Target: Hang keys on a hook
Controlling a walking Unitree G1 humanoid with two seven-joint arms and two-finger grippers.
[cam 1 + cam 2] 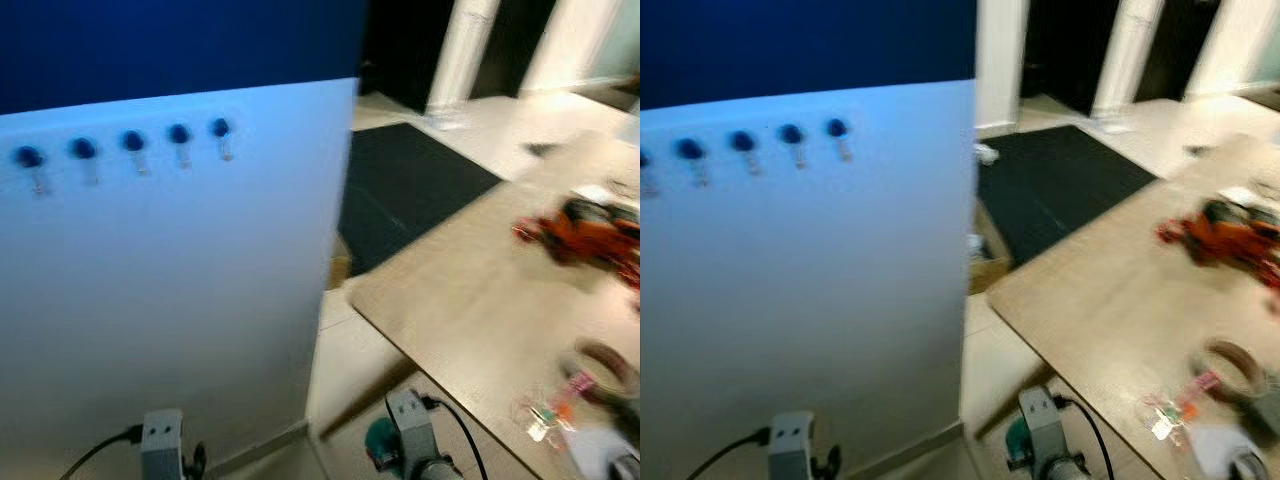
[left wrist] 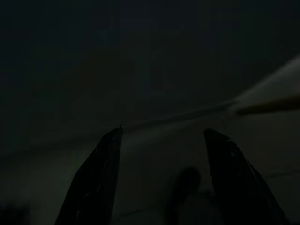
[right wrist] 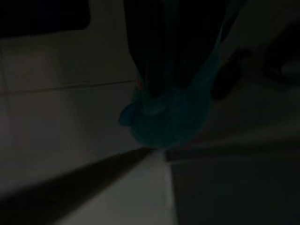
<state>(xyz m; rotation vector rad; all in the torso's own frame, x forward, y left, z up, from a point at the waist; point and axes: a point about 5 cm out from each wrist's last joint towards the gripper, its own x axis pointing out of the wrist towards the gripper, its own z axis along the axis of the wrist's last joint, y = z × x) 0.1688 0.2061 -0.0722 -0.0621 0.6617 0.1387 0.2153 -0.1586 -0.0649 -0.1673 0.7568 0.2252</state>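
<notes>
Hooks (image 1: 133, 143): five in view on white panel (image 1: 180, 300) | left hand (image 2: 161, 154) apart, empty | right hand (image 3: 176, 110) grips teal object (image 3: 166, 122)

silver wrists (image 1: 162, 440), black cables (image 1: 455, 425), black jaws

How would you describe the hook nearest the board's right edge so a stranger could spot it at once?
Start at the big white board on the robot's left. A row of blue-capped hooks runs across its upper part. The one wanted is last on the right, sitting highest and closest to the board's edge.
</notes>
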